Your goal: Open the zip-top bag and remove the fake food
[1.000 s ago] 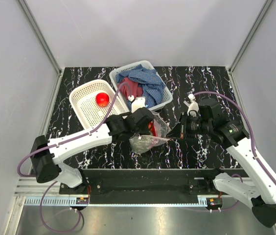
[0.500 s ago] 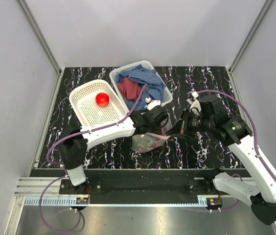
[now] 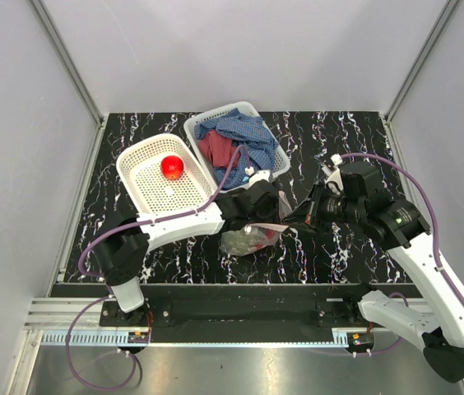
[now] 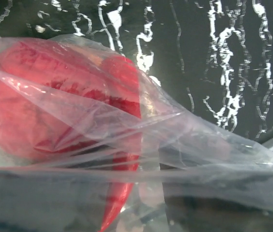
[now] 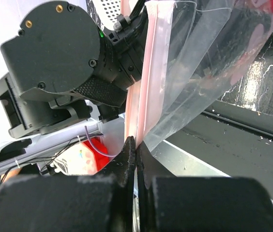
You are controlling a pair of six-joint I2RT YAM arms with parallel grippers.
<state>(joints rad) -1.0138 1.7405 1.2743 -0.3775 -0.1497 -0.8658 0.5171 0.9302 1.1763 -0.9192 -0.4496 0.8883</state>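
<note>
Zip-top bag [image 3: 248, 239] sits on the table [image 3: 339, 132] near the front centre, bunched between the two grippers. Fake food is inside: a red round fruit [image 4: 35, 111] and a slim red chili [image 4: 119, 193] press against the plastic.

Right gripper [image 5: 135, 150]: fingers pinched closed on the pink zip strip [image 5: 148, 72], which is drawn taut and upright.

Change over the last second: the left gripper [image 3: 258, 210] has swung right over the bag, and the bag is gathered shorter beneath it. The right gripper has barely moved. Judgement: the mouth is open with the left gripper reaching inside, and no food is out of this bag yet.

One red fruit [image 3: 172, 167] lies in the white basket [image 3: 137, 177].

Unclear:
- The left fingers are blurred behind plastic, so I cannot tell whether they touch the food.
- Any other pieces in the bag.
</note>
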